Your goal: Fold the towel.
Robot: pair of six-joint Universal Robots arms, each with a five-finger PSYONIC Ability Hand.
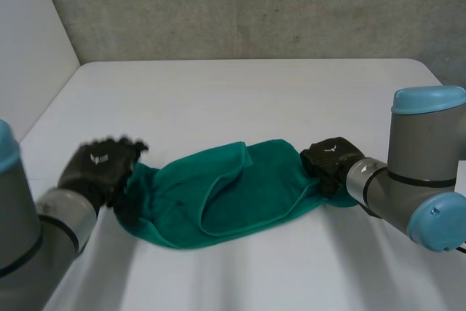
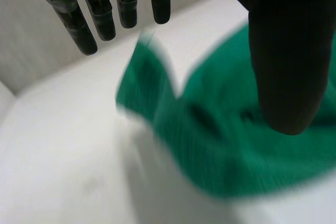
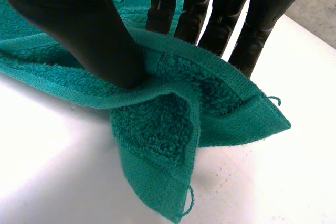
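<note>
While pinching the hem of the towel (image 1: 218,194) in the right hand (image 1: 331,162) at centre right, beware dragging it bunched. Comes from the left hand (image 1: 98,165), lower left, fingers straight, holding nothing.

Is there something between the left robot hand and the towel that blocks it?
Nothing visible does. The left robot hand is open right at the left end of the towel, with no object between them. The right robot hand pinches the right end, and nothing lies on the towel.
</note>
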